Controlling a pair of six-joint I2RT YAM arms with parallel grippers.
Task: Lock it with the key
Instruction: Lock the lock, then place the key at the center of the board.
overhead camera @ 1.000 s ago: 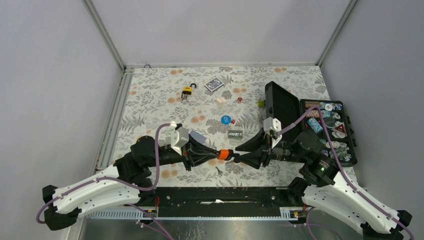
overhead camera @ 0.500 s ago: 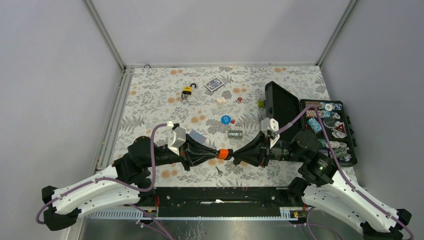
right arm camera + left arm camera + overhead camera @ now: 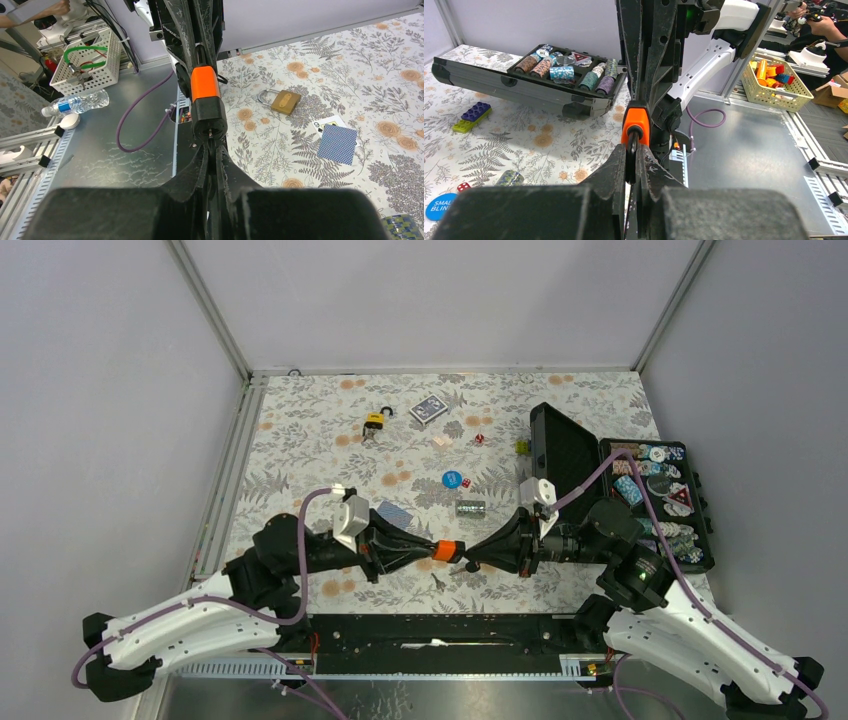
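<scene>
Holding the orange padlock (image 3: 446, 549) mid-air between both arms, high over the desk (image 3: 300, 440) near its front edge. Clamped tight in the left gripper (image 3: 433, 550), fingers (image 3: 616, 165) squeezed on the dark shackle end. Pinched narrow at the black key head by the right gripper (image 3: 212, 152). Looks like a grip on the key (image 3: 212, 137).

Risks from here:
- Turning on a shallow pinch: could slip on the key head, so the wrist rolls and the cylinder doesn't.
- Twisting off-axis: any tilt between the two wrists loads the key sideways. Could jam or bend it, or lever the padlock out of the left grip.
- Reacting the torque through the thin shackle only: could swing the orange body round instead of turning the cylinder.
- Pulling back while turning: could drag the key out before it locks.
- Losing either grip: drops the part onto the desk close to the front edge, possibly off it onto the base rail.
- Mixing up targets: brass padlock (image 3: 375, 421) lies well apart at the back of the desk. Leave it alone.
</scene>
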